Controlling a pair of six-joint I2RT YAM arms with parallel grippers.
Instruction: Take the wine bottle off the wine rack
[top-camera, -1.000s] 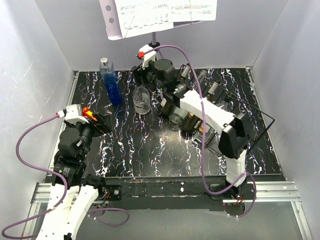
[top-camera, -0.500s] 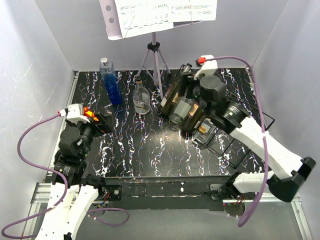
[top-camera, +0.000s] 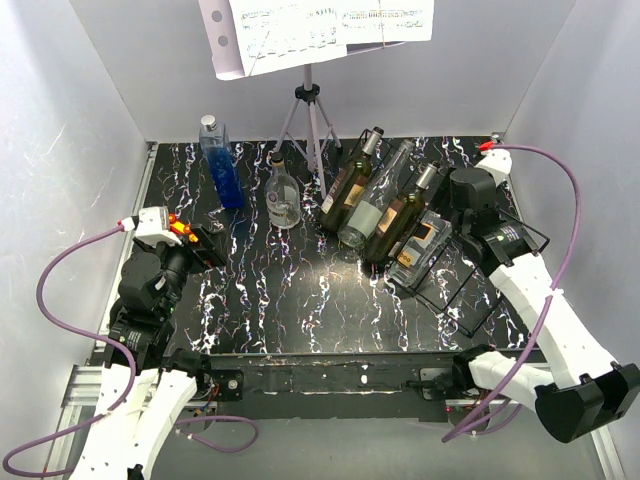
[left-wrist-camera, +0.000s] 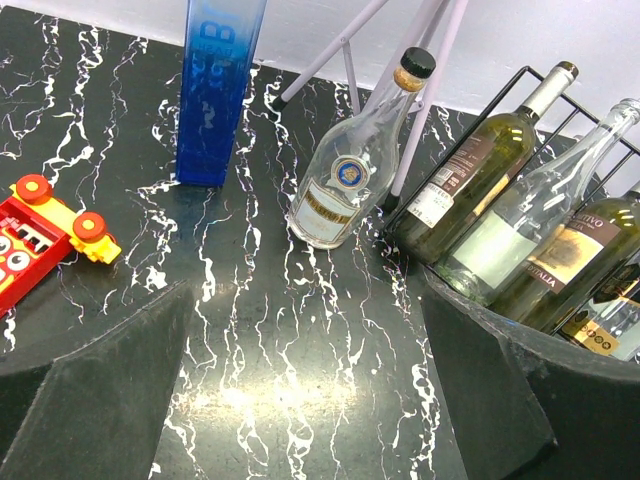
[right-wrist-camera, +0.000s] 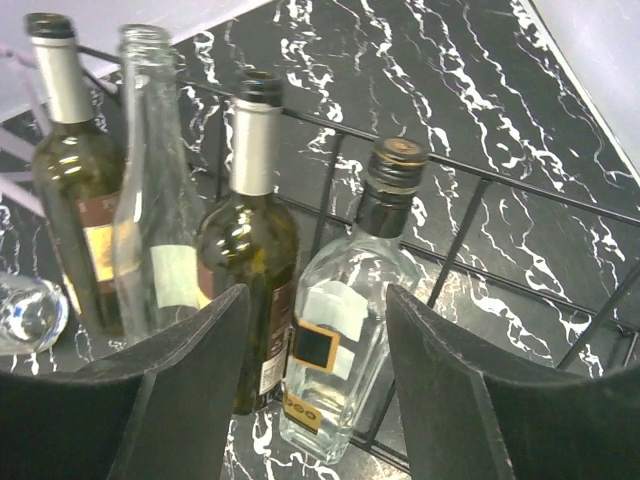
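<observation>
The right gripper, spread and empty, hovers above the wine rack. The wine bottle lies left of centre, tightly flanked, so descending fingers may knock neighbouring bottles loose.

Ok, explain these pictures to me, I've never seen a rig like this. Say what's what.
Two robot arms are bolted to a black marbled table; each ends in a two-finger pincer. One picture looks down from above; the others come from a camera on each wrist. The left pincer and the right pincer are both open and hold nothing. A wire wine rack carries four bottles. Elsewhere are a blue bottle, a clear flask, a red toy and a music stand.
</observation>
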